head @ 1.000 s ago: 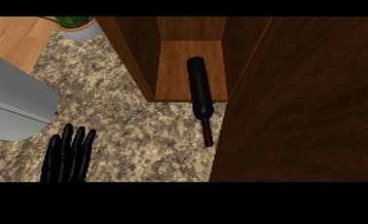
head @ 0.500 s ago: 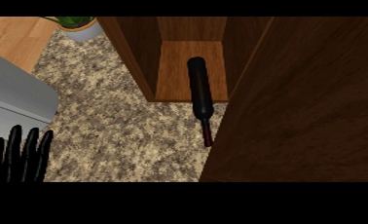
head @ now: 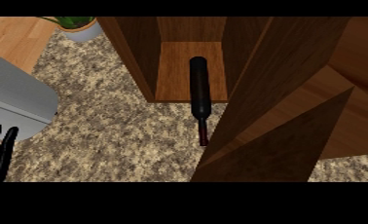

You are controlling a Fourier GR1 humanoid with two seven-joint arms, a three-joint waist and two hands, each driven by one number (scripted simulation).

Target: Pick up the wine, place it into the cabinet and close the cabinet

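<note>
The wine bottle (head: 200,94) lies in the open cabinet (head: 137,57), neck poking out toward 6 o'clock. At 8 o'clock, the left hand (head: 7,146) barely shows; finger state: cannot tell

Wine (head: 199,91) lying half inside cabinet (head: 137,57), neck out over counter (head: 122,130); plant (head: 78,26) behind-left.

Black wine bottle (head: 199,89), brown wooden cabinet (head: 248,57), speckled beige counter (head: 115,130)
</note>
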